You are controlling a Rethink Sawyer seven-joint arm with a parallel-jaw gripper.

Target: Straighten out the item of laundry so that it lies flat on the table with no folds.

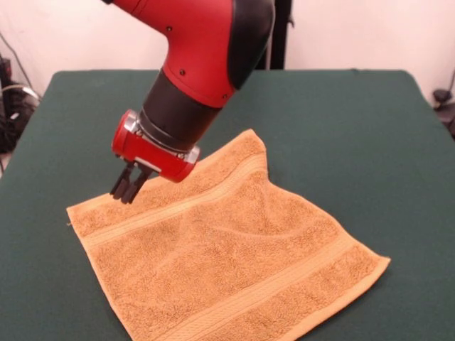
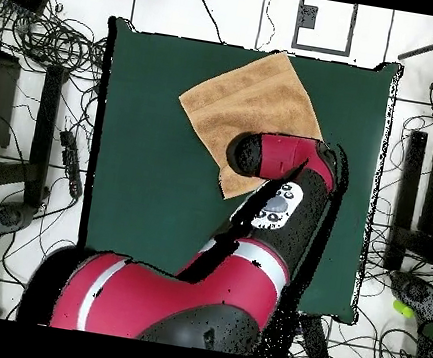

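Over the towel's [image 1: 227, 249] far-left edge, the gripper [image 1: 126, 189], jaws nearly together and empty, could drag fresh wrinkles into it.

White wall [image 1: 370, 32]; floor cables [image 2: 51, 34] (tangled)
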